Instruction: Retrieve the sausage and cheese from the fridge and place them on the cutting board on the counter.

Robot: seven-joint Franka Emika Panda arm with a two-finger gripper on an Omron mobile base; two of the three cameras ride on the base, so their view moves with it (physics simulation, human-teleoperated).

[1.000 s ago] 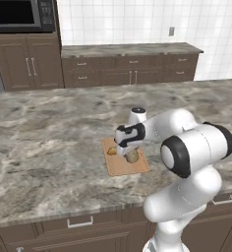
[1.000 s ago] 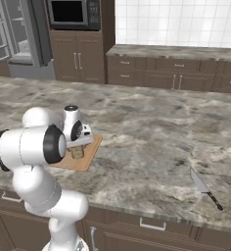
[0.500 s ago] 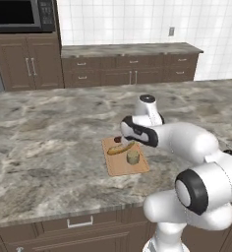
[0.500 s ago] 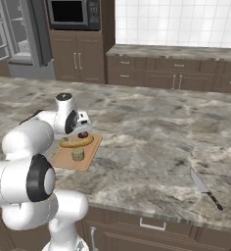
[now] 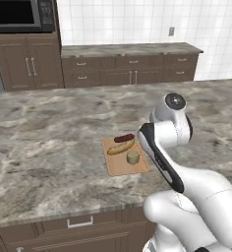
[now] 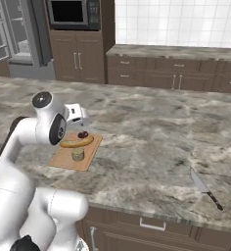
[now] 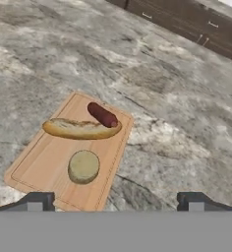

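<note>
sausage flat, long axis slanting across cutting board | gripper released

A kitchen: marbled counter, wooden cabinets, microwave, tiled wall.

Marbled counter carries cutting board; knife lies well apart.

The arm has swung back from over the cutting board, its claw spread wider.
</note>
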